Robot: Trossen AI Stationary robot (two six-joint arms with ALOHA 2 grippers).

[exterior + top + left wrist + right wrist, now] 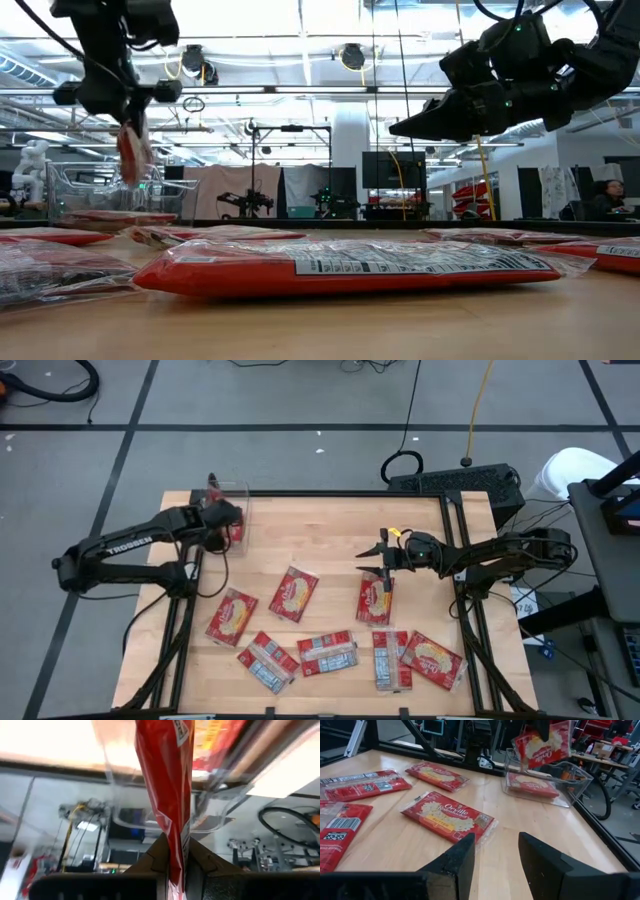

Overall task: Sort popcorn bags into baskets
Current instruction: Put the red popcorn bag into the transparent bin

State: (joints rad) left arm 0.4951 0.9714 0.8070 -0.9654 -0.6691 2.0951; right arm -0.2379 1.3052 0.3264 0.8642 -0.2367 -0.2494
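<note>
A clear plastic bin (230, 510) stands on the table's far left corner, and one red popcorn packet (532, 785) lies flat on its floor. My left gripper (222, 518) hovers above the bin, shut on another red packet (542, 745). My right gripper (384, 563) is open and raised over the table's right half, just past the far end of a packet (375, 600) that lies flat. Several more packets lie flat across the near half, among them one with a popcorn picture (293, 593) and one with a label panel (327, 652). My left gripper pinches the packet's upper edge (176, 845) between its two fingers, coming from above and pointing down. The packet (133, 155) hangs upright below the fingers, lifted clear, over the open top of the bin (120, 195).
Packets lie flat in a row along the near edge (268, 660) (390, 658) (433, 660), with one farther left (232, 616). Black frame rails (455, 550) run along the table's sides. Bare wood shows in the far middle (320, 530). A person sits in the room beyond (608, 195).
</note>
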